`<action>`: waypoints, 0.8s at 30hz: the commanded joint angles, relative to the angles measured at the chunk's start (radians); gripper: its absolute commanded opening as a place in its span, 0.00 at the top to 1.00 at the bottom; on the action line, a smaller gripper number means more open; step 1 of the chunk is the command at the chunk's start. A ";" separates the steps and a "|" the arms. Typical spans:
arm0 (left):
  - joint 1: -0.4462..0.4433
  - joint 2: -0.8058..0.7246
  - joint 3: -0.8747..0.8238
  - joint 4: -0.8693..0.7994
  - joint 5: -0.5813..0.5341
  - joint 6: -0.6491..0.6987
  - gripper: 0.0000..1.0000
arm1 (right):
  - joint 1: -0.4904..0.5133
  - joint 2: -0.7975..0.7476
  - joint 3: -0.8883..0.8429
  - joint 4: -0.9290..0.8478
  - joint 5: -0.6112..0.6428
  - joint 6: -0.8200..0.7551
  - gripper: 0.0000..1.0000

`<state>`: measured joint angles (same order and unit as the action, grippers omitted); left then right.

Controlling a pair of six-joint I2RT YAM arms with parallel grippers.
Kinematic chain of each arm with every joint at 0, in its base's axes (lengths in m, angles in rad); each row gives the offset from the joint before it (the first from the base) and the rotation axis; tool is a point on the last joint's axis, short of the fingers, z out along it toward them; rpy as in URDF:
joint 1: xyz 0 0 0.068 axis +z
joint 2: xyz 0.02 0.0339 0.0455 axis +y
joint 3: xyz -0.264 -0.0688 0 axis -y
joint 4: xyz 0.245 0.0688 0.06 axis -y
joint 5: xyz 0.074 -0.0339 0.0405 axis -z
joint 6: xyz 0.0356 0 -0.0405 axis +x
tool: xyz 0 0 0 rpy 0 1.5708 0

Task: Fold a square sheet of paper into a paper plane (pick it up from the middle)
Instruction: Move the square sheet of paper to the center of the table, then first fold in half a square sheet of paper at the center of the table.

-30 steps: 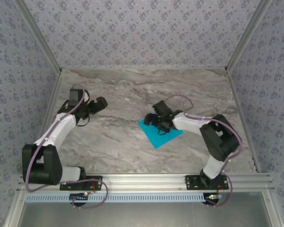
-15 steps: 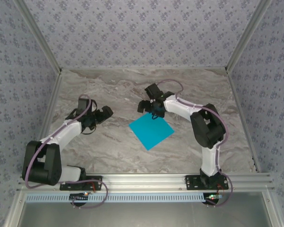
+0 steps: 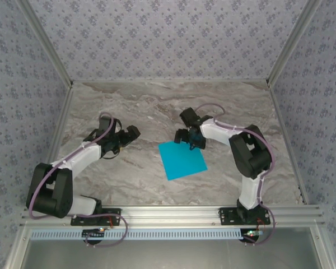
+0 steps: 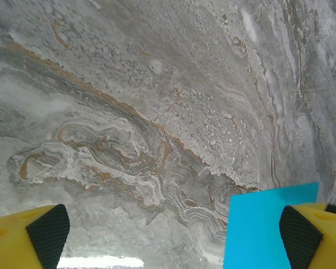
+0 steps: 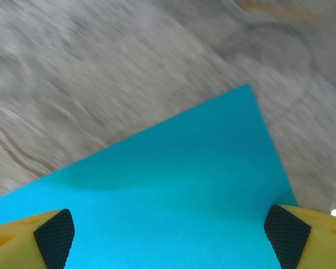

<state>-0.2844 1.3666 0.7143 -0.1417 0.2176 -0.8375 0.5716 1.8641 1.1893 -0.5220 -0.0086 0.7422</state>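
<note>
In the right wrist view the bench [image 5: 95,61] is blurred, and the lower and left edges cut off the square sheet of paper [image 5: 173,190]. In the left wrist view the lower edge cuts it too, and a finger [image 4: 305,238] of the left gripper [image 4: 171,232] hides part. From above, the right gripper [image 3: 189,138] covers its far right corner; touching or not, I cannot tell.

The top external camera looked down from above the near edge over the whole table [image 3: 140,179]. Both wrist cameras faced downward, close to its surface. All three views shared the square sheet of paper [image 3: 182,159].
</note>
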 commanded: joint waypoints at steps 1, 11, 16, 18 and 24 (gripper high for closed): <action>-0.017 0.024 0.008 0.025 0.008 -0.025 0.01 | 0.035 -0.020 -0.094 -0.163 0.057 0.086 0.05; -0.025 0.061 0.023 0.027 0.011 -0.028 0.01 | 0.180 -0.060 0.103 -0.324 0.179 -0.060 0.00; -0.025 0.059 0.023 0.015 0.010 -0.018 0.01 | 0.198 -0.014 0.089 -0.255 0.101 -0.016 0.00; -0.025 0.057 0.025 0.006 0.007 -0.013 0.01 | 0.200 0.004 0.096 -0.257 0.097 -0.010 0.00; -0.025 0.052 0.019 -0.001 0.003 -0.008 0.01 | 0.204 0.057 0.101 -0.273 0.103 -0.013 0.03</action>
<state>-0.3042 1.4273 0.7143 -0.1303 0.2207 -0.8574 0.7750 1.8935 1.2823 -0.7677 0.0978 0.7151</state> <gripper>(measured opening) 0.992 0.972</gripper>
